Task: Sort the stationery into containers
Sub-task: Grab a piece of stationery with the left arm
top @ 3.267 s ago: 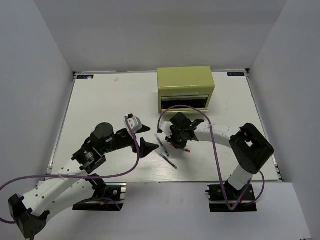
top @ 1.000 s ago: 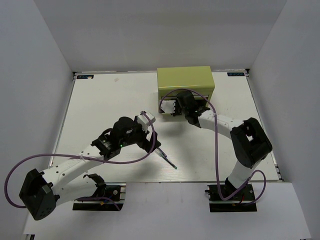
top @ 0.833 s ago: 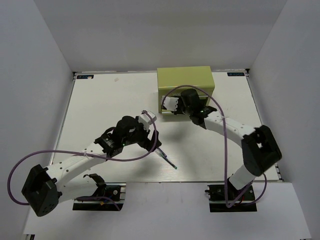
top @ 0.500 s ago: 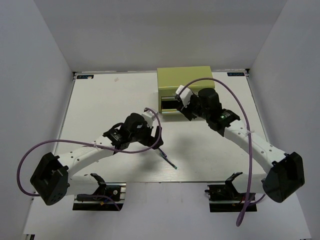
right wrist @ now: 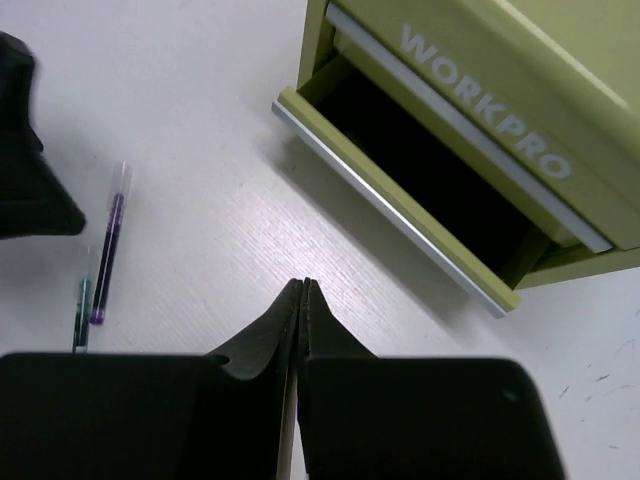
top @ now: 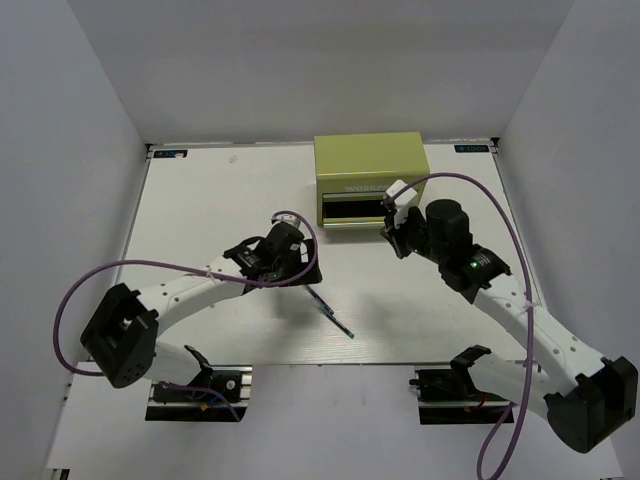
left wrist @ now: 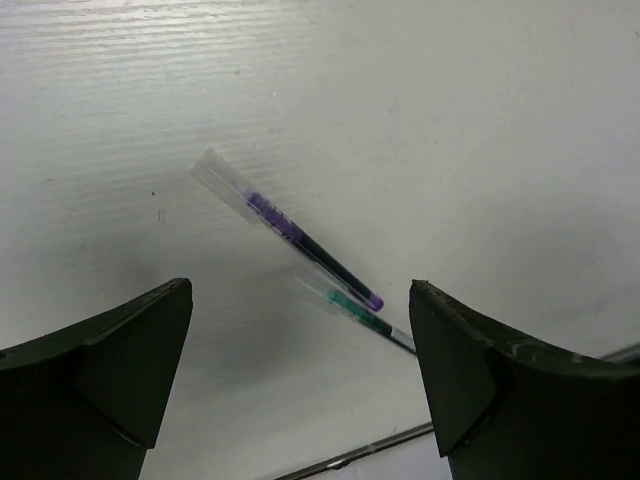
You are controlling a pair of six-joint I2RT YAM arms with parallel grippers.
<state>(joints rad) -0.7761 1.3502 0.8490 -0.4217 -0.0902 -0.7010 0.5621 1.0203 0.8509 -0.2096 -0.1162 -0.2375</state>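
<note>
Before the chest (top: 370, 160), the left gripper (left wrist: 298, 320) is held apart over two pens (left wrist: 305, 248), seemingly for grasping; the right gripper (right wrist: 302, 292) is pressed together, empty.

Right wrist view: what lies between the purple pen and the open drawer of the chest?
Only bare table lies between the purple pen and the open drawer; the right wrist view shows it.

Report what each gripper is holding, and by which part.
Nothing is held. The left gripper is open above the purple pen and green pen, which lie on the table. The right gripper is shut and empty.
</note>
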